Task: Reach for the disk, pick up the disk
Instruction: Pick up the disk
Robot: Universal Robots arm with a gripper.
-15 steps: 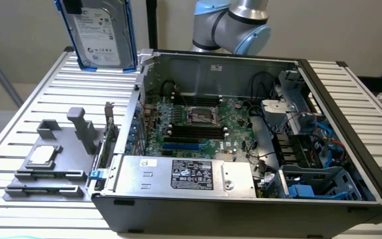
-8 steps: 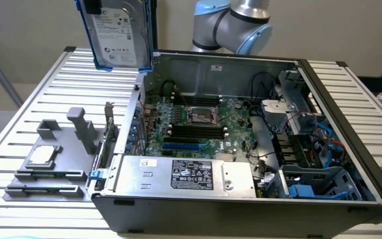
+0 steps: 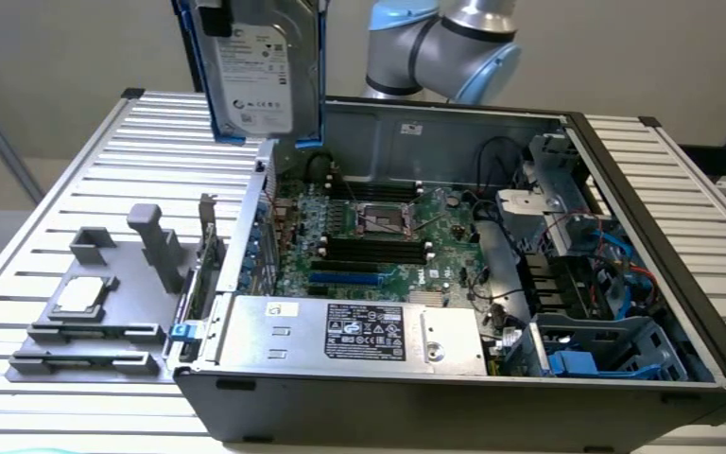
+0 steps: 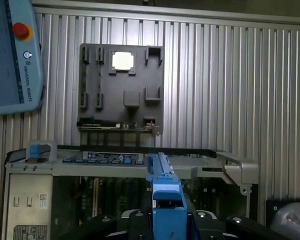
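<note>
One disk (image 4: 166,197) in end effector (image 4: 167,220)

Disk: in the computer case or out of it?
Out. The disk hangs upright in the air above the open case, gripped by the gripper at its blue bracket.

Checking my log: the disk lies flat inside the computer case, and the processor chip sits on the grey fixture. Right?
No: the exterior view shows the disk held upright above the computer case, not flat inside. The processor chip sits on the grey fixture.
</note>
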